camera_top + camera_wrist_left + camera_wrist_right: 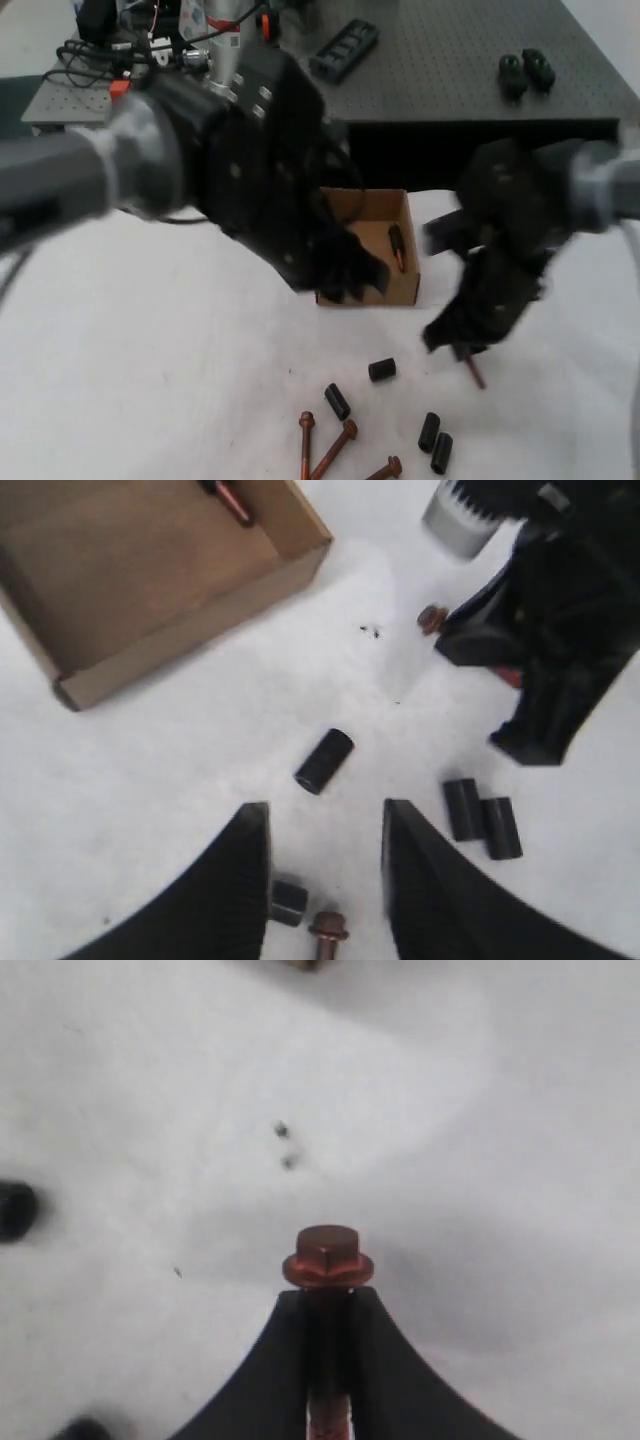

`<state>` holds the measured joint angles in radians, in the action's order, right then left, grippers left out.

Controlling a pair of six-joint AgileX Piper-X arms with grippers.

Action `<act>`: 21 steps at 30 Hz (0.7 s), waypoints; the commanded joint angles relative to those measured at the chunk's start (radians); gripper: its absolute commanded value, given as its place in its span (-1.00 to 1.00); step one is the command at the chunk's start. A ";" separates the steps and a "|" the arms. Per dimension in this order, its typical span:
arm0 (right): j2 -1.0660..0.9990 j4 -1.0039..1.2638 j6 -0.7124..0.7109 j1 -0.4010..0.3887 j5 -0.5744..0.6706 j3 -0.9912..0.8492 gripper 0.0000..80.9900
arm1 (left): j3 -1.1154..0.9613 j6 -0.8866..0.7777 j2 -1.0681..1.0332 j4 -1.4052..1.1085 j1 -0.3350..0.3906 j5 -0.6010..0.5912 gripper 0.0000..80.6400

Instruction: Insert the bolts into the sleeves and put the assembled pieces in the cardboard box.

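**Fig.** My right pincer [328, 1305] is clamped narrow on the shank of a copper bolt [327, 1256], whose head stands just beyond the fingertips, above the white cloth [480, 1110] on the bench. My left pincer [325, 810] stands wide and empty near the cardboard box [200, 620]. A loose black sleeve [323, 761] lies on the cloth just past its fingertips. One copper-and-black piece [397, 246] lies inside the box. Three loose bolts [335, 448] and other sleeves [428, 432] lie scattered nearer the camera.
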<state>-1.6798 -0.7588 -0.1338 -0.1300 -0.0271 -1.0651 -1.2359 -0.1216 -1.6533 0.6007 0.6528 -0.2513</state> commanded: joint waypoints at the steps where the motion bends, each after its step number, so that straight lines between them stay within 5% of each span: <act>1: 0.179 0.015 0.042 0.054 0.019 0.146 -0.92 | -0.035 0.038 -0.076 -0.002 0.069 -0.039 -0.32; 11: 0.661 -0.045 0.045 0.285 0.027 0.426 -0.92 | -0.256 0.038 -0.317 0.144 0.242 -0.001 -0.32; 21: 0.772 -0.056 0.047 0.308 0.027 0.446 -0.92 | -0.310 0.038 -0.442 0.212 0.255 0.069 -0.32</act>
<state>-0.9161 -0.8129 -0.0942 0.1719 -0.0114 -0.6193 -1.5322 -0.1011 -2.0989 0.8119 0.9052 -0.2004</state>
